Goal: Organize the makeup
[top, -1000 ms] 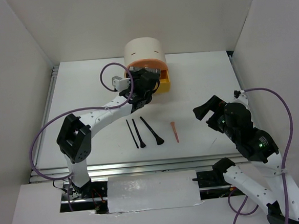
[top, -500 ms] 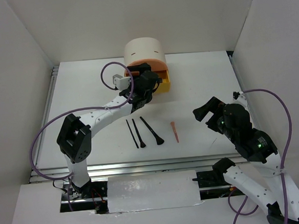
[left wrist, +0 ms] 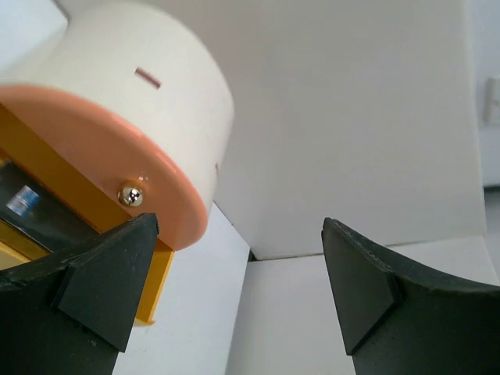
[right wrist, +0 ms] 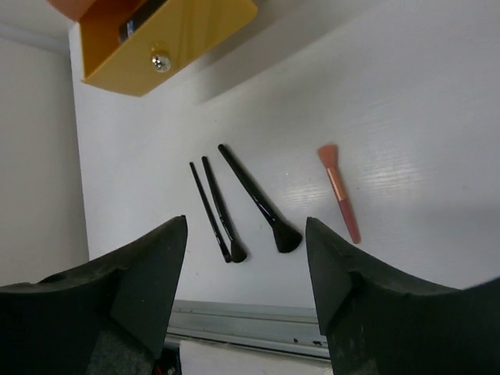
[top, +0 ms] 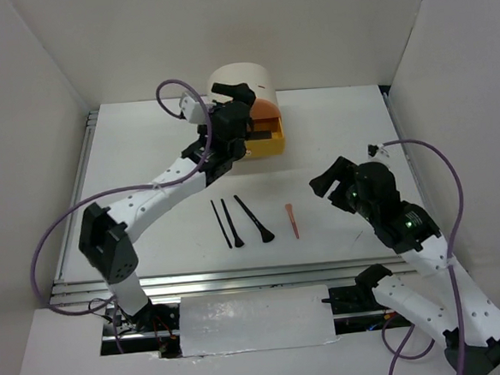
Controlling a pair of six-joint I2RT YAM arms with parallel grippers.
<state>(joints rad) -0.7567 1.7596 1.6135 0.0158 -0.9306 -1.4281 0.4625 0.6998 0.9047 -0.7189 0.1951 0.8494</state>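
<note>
The makeup on the table is two thin black sticks point(top: 221, 224) point(right wrist: 209, 211), a black flared-head brush point(top: 254, 219) point(right wrist: 258, 199) and a salmon-pink stick point(top: 292, 221) point(right wrist: 340, 191). A dark grey box point(top: 260, 137) point(left wrist: 31, 209) lies in the open yellow drawer point(top: 273, 145) point(right wrist: 168, 35). My left gripper point(top: 241, 112) point(left wrist: 238, 289) hangs open and empty beside the organizer's orange front point(left wrist: 101, 156). To the right of the makeup, my right gripper point(top: 331, 177) point(right wrist: 246, 266) is also open, raised above the table, and holds nothing.
The cream cylindrical organizer point(top: 241, 81) point(left wrist: 133, 94) stands at the back centre of the white table point(top: 348, 120). White walls enclose the table on three sides. A metal rail point(top: 239, 278) runs along the near edge.
My left gripper has opened and lifted up from the drawer. The right arm has shifted a little to the left, its jaws slightly narrower.
</note>
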